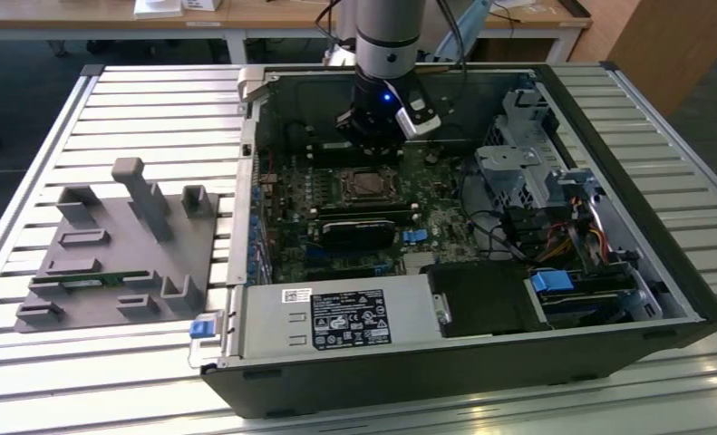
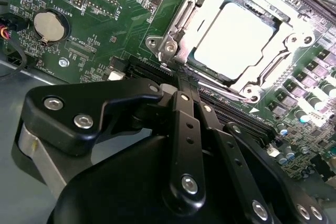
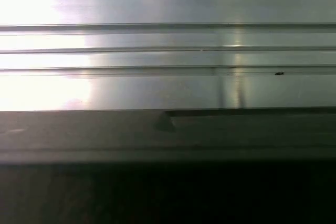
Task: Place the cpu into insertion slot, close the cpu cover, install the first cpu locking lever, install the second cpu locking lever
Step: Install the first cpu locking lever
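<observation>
Gripper [image 2: 181, 74], with its fingers [image 2: 185, 129] pressed together and holding nothing, hangs just beside the insertion slot [image 2: 239, 40] inside the computer case [image 1: 648, 263]. Silvery cpu [image 2: 233, 38] lies in this slot, and the cpu cover [image 2: 197, 3] frames it. Green board [image 2: 105, 19] surrounds the slot on the case floor.

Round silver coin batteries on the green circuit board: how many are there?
1. The round silver coin battery sits near the green circuit board's edge in the second wrist view; the black gripper may hide others.
</observation>
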`<state>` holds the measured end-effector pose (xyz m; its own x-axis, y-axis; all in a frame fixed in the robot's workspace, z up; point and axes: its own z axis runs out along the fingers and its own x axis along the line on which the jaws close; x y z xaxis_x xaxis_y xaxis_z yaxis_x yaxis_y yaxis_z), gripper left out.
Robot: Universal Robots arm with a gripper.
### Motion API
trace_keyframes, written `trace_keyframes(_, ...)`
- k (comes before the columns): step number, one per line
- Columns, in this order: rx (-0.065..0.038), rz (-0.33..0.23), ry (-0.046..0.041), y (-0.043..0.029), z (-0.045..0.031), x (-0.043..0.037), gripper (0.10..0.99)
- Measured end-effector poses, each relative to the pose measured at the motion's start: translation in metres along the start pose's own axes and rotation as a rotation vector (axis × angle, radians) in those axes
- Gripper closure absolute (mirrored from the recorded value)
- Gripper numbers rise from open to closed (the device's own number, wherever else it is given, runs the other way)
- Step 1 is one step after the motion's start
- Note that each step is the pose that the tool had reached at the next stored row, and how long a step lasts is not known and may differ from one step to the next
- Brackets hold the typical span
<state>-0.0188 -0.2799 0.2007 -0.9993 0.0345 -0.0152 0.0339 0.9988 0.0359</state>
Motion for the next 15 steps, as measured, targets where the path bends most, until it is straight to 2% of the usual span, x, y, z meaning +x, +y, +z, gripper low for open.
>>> trace_keyframes(6,0.005,0.000,-0.0001,-0.0002,0.0017,-0.0001,0.980)
trace_keyframes(15,0.007,0.000,0.0001,-0.0002,0.0046,-0.0004,0.980)
